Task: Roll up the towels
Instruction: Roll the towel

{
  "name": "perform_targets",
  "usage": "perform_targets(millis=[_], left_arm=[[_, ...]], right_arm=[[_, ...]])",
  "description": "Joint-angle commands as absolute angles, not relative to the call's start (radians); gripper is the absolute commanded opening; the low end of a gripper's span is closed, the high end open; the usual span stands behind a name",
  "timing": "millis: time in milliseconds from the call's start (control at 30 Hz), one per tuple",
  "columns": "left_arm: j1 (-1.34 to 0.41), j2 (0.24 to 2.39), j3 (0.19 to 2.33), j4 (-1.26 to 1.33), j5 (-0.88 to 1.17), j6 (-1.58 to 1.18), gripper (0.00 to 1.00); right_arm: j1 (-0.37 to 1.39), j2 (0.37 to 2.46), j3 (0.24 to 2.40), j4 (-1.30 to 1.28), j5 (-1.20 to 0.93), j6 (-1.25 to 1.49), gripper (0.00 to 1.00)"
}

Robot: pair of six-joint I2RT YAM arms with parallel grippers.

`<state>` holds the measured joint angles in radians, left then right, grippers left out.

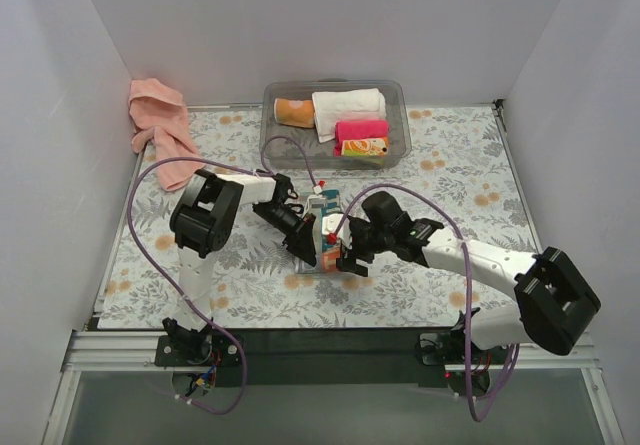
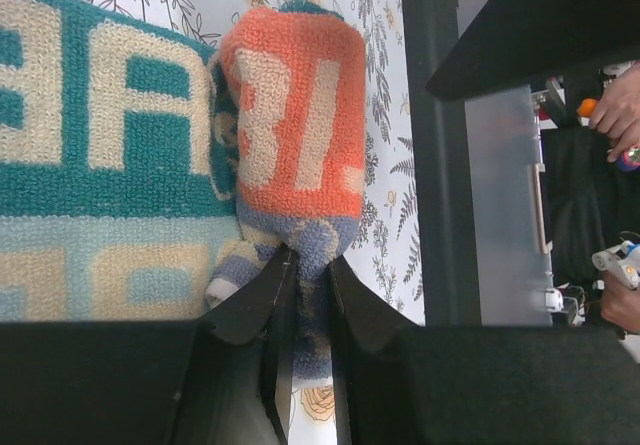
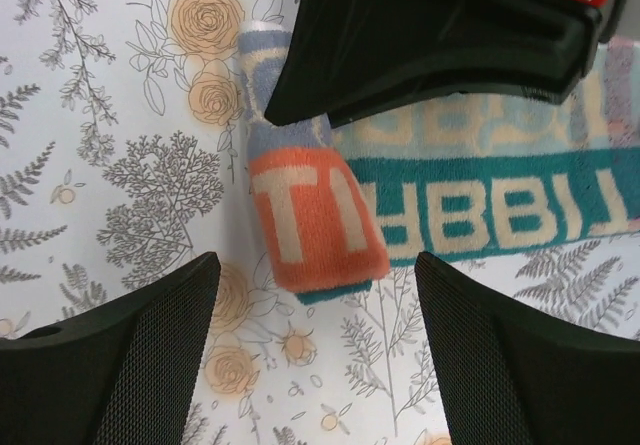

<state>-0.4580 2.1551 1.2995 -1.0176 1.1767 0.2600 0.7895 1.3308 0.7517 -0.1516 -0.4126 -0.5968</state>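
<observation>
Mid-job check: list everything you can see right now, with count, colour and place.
patterned cloth: one, teal, orange-red and cream, table centre, near end rolled.
large towel: one, salmon-pink, crumpled at far left corner.
clear plastic bin: one, transparent, far centre.
white rolled towel: one, white, in the bin.
hot-pink roll: one, pink, in the bin.
orange-tan roll: one, bin's left end.
yellow-orange roll: one, bin's near side.
floral tablecloth: one, white with grey-orange print, covering the table.
left end effector: one, black, shut on the patterned cloth's rolled end.
right end effector: one, black, open, above the roll.
</observation>
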Motion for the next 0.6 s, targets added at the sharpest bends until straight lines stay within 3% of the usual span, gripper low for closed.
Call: perform_targets(millis=[0,133,333,433,467,567], left_arm=[[-0.454,2.214,1.282,-0.986,0.974,0.313,0.0],[-0.443,2.209,1.27,-0.969,0.98,0.302,0.0],[-0.43,2.204,1.266,-0.95,0.991,0.288,0.0],[-0.426,2.198,1.266,-0.951,0.996,0.293,0.0],[-0.426,2.195,1.266,-0.951,0.997,0.295,0.0],[-0.419,2.165,1.253,-0.946,0.999,0.296,0.06]], right_arm=[[0.843,1.362,0.735,-0.022,-0.328,-0.704,0.72],[0.893,1.411,0.721,0.031,-0.316,-0.75,0.7],[0.926,1.489,0.715,0.032,-0.365,-0.746,0.57],[0.925,1.549,0.721,0.031,-0.373,-0.749,0.4],[0.925,1.574,0.722,0.029,-0.374,-0.749,0.28],[0.923,1.601,0.736,0.002,-0.402,-0.749,0.1]])
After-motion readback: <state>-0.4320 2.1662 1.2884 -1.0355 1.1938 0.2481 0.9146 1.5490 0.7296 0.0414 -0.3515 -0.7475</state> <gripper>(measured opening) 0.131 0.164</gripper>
